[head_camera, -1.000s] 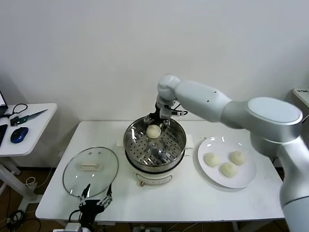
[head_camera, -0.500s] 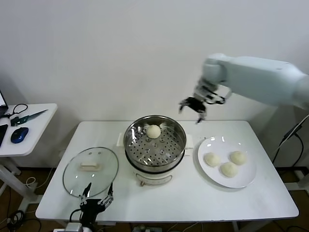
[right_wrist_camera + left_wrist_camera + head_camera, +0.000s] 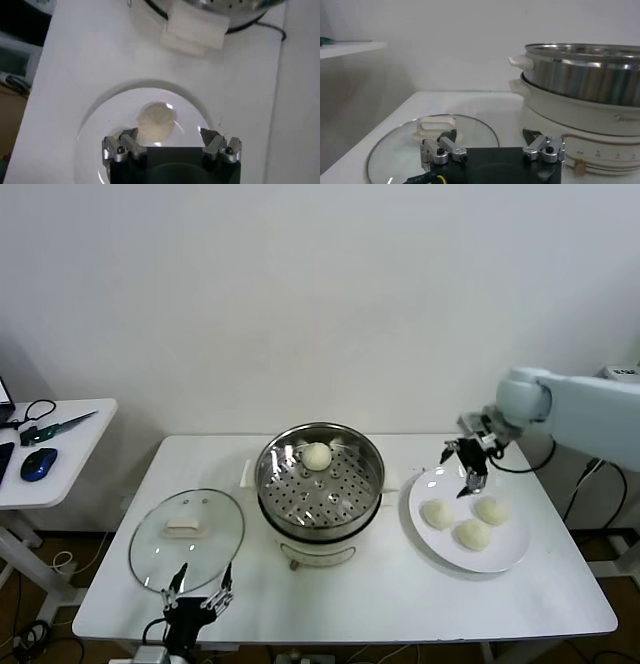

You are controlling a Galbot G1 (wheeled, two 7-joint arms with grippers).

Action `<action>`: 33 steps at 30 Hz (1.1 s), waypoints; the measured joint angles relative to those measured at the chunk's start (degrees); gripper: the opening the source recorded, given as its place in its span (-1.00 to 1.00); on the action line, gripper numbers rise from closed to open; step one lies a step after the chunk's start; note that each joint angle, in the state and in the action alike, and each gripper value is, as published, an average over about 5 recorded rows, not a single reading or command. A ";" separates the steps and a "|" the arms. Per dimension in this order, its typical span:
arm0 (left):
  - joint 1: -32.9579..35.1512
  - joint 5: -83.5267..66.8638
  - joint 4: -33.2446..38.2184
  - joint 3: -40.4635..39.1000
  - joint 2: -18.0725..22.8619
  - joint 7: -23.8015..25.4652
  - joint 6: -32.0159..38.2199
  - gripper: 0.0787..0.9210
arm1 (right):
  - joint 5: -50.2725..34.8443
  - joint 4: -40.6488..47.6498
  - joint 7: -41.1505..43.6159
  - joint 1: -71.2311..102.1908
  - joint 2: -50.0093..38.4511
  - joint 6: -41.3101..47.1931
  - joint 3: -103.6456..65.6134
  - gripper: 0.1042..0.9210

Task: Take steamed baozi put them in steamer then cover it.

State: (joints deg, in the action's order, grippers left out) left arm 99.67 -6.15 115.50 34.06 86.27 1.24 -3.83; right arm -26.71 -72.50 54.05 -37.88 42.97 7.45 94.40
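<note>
One steamed baozi (image 3: 318,455) sits on the perforated tray at the back of the steamer (image 3: 321,495), so the loading is a quarter done. The right tool (image 3: 466,456) hangs above the white plate (image 3: 510,553), jaws spread wide and empty, with three more baozi (image 3: 438,513) below it; in its wrist view one bun lies just ahead between the fingers (image 3: 124,145). Best guess: it's lining up the second pick. The left tool (image 3: 198,599) waits low at the near edge of the worktop (image 3: 400,604), open, with the glass cover (image 3: 188,537) lying flat just beyond it, beside the steamer. Three buns and the covering remain.
</note>
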 measured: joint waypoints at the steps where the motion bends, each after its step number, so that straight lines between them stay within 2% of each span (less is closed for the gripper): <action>1: 0.05 0.00 -0.07 0.09 0.00 0.00 0.00 0.77 | 0.31 0.48 -0.25 1.41 -0.02 0.74 -0.94 0.76; 15: 0.19 0.09 -0.78 0.62 0.03 -0.04 -0.09 0.77 | 5.51 8.97 -2.68 18.13 3.21 6.64 -12.94 0.75; 18: 0.12 0.08 -0.96 0.64 0.04 -0.06 -0.08 0.77 | 6.19 10.48 -3.10 20.39 4.11 7.34 -14.88 0.65; 25: 0.08 0.02 -0.88 0.72 0.09 -0.23 0.00 0.77 | 6.98 12.10 -3.31 22.76 5.13 8.29 -17.33 0.22; 33: 0.52 0.01 -0.30 0.77 0.07 -0.53 0.05 0.77 | 4.56 10.18 -2.40 17.99 4.81 8.23 -14.72 0.14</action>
State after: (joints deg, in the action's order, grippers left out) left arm 100.19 -6.14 115.20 34.82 86.35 0.71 -3.77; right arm -22.15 -62.32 51.65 -19.88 47.78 15.68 79.67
